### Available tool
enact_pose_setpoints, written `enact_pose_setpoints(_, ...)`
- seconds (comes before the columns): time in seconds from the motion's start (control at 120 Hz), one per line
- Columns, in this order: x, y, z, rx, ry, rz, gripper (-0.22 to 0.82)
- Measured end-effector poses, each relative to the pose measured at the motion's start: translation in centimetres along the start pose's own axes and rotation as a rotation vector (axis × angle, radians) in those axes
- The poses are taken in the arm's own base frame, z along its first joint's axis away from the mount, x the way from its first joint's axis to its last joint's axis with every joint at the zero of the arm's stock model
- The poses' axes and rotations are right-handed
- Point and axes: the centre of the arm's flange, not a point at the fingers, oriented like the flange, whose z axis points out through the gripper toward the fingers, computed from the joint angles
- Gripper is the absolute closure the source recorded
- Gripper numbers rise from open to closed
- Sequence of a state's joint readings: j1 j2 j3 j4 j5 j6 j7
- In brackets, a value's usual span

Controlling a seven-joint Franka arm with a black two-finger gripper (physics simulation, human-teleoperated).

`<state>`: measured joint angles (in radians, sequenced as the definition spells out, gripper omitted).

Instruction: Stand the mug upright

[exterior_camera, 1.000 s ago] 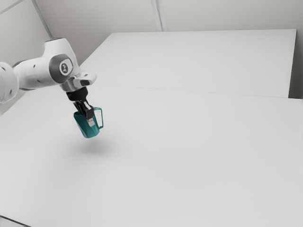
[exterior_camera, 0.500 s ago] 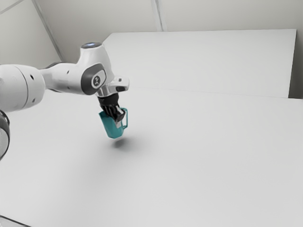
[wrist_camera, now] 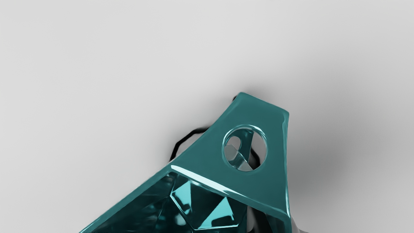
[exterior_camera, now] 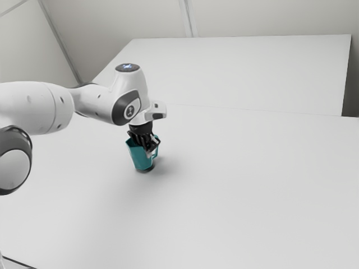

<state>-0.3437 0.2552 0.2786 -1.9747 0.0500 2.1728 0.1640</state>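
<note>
The jaws of the gripper (exterior_camera: 149,150) are closed on the mug (exterior_camera: 140,159), one finger lying against its outside near the handle (wrist_camera: 255,111); where the other bears on it cannot be told. The mug, teal and angular, is held low over the pale table (exterior_camera: 235,196), mouth upward, its body tilted so that the rim leans toward the exterior view's left. A dark shadow sits directly beneath the base; whether base and table touch cannot be determined. The handle is on the side toward the exterior view's right. In the wrist view its broad flat top carries a round opening, with a black part partly visible through it. The visible interior (wrist_camera: 136,208) of the mug presents dark teal faceted walls with bright highlights; part of the cavity lies outside the view. A thin black angular outline (wrist_camera: 176,145), unidentified, appears just beside the handle. The white arm (exterior_camera: 98,103) enters from the exterior view's left, above the table. Pale walls (exterior_camera: 140,19) stand beyond.
</note>
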Motion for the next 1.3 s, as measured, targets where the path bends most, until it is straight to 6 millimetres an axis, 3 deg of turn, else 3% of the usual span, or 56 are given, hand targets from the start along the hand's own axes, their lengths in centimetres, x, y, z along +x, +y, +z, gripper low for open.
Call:
enact_pose_setpoints(0.25, 0.2, 0.2, 0.6, 0.002, 0.0, -0.046, 0.76)
enact_pose_setpoints(0.45, 0.2, 0.1, 0.2, 0.001, 0.008, -0.069, 0.34)
enact_pose_setpoints(0.633, -0.1, -0.7, -1.2, 0.002, 0.022, -0.091, 0.14)
enact_pose_setpoints(0.9, -1.9, -1.7, -7.7, -0.02, 0.095, -0.116, 0.04)
enact_pose_setpoints(1.3, -5.4, -6.0, -21.0, 0.003, 0.163, -0.114, 0.01)
